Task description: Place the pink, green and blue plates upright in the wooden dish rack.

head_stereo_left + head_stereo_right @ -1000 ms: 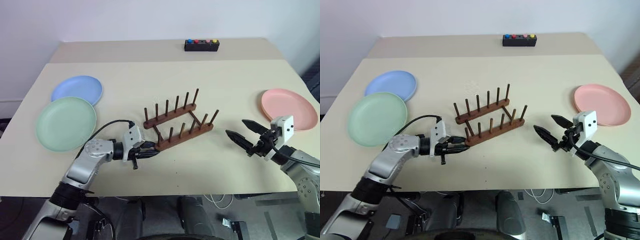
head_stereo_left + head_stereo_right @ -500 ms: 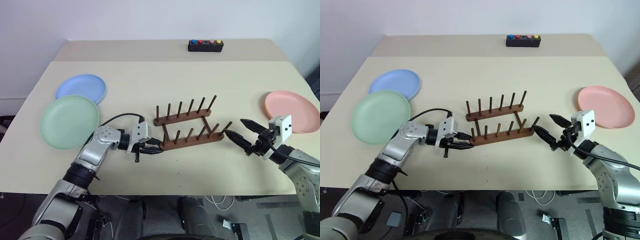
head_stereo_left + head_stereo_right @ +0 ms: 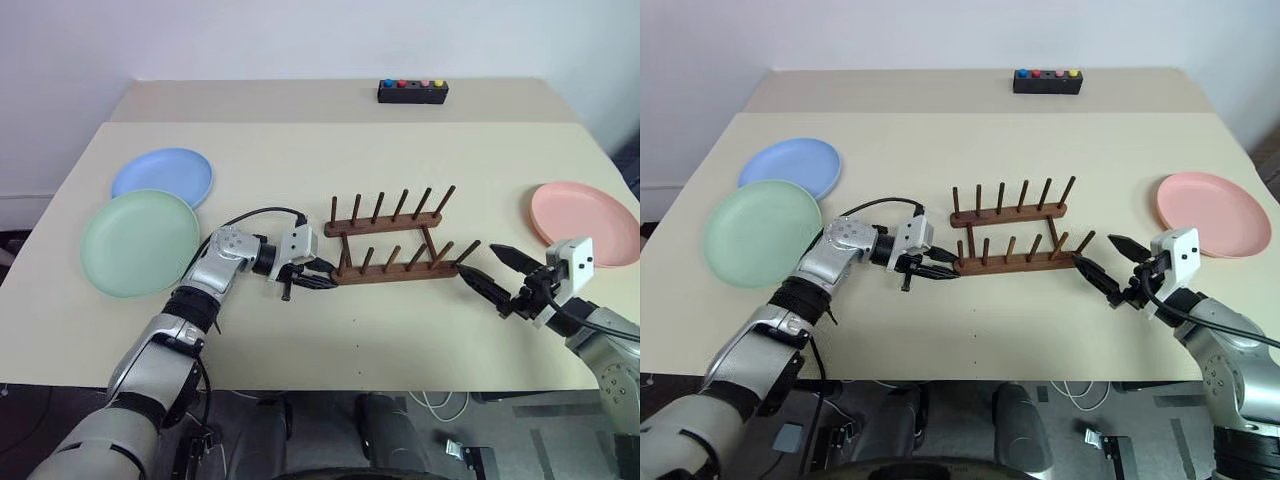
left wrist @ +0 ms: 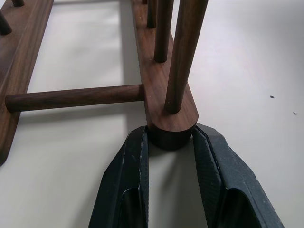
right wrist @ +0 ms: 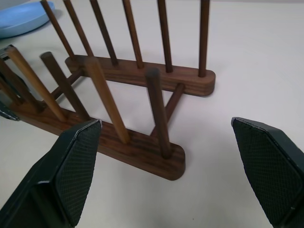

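Left jaws clamp dish rack [image 3: 392, 245] rail end; right jaws apart by opposite end.

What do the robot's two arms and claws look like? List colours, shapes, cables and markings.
Both arms are silver-grey metal with rounded joint housings. Each wrist carries a white boxy block with small dark dots, and a black cable loops from it back along the forearm. The left claw and right claw each have two black tapered fingers with cross-hatched textured pads.

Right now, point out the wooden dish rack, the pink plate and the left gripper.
wooden dish rack [image 3: 392, 270]: left eye view, near base rail.
pink plate [image 3: 585, 212]: left eye view, centre of the plate.
left gripper [image 4: 169, 156]: left wrist view, between fingertips clamping the rail's end.
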Controlling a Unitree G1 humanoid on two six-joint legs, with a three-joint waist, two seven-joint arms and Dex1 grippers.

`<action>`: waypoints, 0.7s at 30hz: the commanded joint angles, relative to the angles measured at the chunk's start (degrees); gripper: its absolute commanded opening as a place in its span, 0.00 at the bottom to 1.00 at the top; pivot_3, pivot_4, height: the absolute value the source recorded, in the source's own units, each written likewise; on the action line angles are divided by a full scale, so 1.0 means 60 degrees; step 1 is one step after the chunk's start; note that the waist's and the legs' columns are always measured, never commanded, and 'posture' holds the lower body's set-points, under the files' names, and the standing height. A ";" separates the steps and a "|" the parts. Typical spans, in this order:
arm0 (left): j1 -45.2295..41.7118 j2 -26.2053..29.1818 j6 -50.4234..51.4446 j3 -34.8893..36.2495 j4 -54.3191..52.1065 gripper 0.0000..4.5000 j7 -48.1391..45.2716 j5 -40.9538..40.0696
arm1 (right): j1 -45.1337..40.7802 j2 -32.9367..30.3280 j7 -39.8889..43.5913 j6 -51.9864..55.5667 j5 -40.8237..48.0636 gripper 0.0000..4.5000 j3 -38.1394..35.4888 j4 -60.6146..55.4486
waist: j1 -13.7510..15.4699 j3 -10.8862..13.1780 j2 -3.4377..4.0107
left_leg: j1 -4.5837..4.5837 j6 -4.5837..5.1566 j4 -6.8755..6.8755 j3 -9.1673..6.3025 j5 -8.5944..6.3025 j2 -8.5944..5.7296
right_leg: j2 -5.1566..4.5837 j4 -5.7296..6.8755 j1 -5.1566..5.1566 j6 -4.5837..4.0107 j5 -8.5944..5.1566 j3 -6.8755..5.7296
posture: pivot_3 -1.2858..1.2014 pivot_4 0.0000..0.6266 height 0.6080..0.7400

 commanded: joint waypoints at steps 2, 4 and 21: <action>-0.0721 -0.0223 -0.0506 0.0217 0.0850 0.17 -0.0191 0.0170 | 0.0145 0.0066 -0.0065 -0.0088 0.0255 1.00 -0.0393 -0.0504 | 0.0007 0.0001 -0.0001 | -0.0003 0.0000 -0.0001 -0.0004 0.0000 0.0000 | 0.0001 0.0000 -0.0001 0.0002 0.0001 -0.0004 | 0.52 0.24 0.92; -0.0966 -0.0326 -0.0643 0.0265 0.1227 0.17 -0.0262 0.0218 | 0.0191 0.0057 -0.0069 -0.0085 0.0268 1.00 -0.0455 -0.0515 | 0.0010 0.0001 -0.0001 | -0.0007 0.0000 0.0001 -0.0005 0.0000 -0.0001 | 0.0000 -0.0001 -0.0003 0.0003 0.0001 -0.0004 | 0.52 0.24 0.92; -0.1646 -0.0782 -0.1012 0.0502 0.2513 0.17 -0.1013 0.0365 | 0.0544 0.0067 -0.0107 -0.0188 0.0339 1.00 -0.0695 -0.0595 | -0.0005 0.0001 -0.0003 | -0.0016 0.0000 -0.0002 -0.0008 0.0000 -0.0001 | 0.0001 0.0001 -0.0014 0.0008 0.0002 -0.0005 | 0.52 0.24 0.92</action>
